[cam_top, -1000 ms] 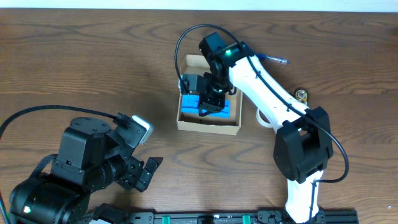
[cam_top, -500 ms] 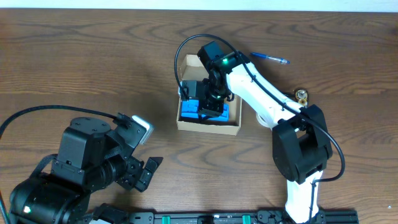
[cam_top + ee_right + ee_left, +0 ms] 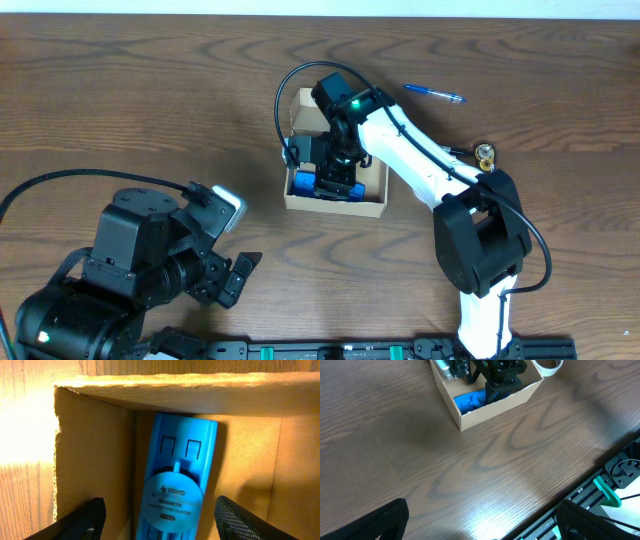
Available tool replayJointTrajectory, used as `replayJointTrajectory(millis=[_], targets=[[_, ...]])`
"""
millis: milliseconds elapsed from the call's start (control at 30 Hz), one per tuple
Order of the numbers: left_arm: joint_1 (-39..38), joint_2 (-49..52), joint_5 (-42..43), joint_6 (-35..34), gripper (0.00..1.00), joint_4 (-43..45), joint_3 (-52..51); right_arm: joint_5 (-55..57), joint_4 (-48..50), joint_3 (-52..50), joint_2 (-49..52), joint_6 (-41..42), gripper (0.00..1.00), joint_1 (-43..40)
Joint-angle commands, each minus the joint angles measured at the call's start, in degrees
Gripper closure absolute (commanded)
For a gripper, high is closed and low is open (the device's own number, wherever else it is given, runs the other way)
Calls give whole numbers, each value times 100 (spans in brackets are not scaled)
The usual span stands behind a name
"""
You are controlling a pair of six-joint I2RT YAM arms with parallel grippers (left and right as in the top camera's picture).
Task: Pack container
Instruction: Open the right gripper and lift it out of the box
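Observation:
The container [image 3: 336,207] is a tan cardboard box in the middle of the table, lid flap open at the back. A blue whiteboard duster [image 3: 336,187] lies inside along its front wall. My right gripper [image 3: 336,172] reaches down into the box. In the right wrist view it [image 3: 165,522] stands open astride the duster [image 3: 176,475], with a gap on each side between fingers and duster, the box wall [image 3: 95,460] to the left. My left gripper [image 3: 480,527] is open over bare wood near the front edge, far from the box [image 3: 492,406].
A blue pen [image 3: 434,95] lies behind and right of the box. A small brass-coloured object [image 3: 485,153] sits to the right. A white tape roll [image 3: 549,365] stands beside the box. A black rail [image 3: 400,350] runs along the table's front edge.
My right gripper has moved lower into the box and its jaws have widened, letting go of the blue duster. The left arm has not moved.

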Motion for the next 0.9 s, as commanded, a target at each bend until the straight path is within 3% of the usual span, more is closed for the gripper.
replayJointTrajectory(millis=[0, 400, 867], targets=[[13, 2, 76, 39, 5, -17, 46, -109, -26, 96, -70, 173, 28, 52], [11, 2, 76, 39, 5, -17, 46, 177, -1137, 1803, -463, 457, 26, -142], [13, 2, 74, 39, 5, -17, 46, 435, -1818, 1967, -1725, 1178, 24, -1355]])
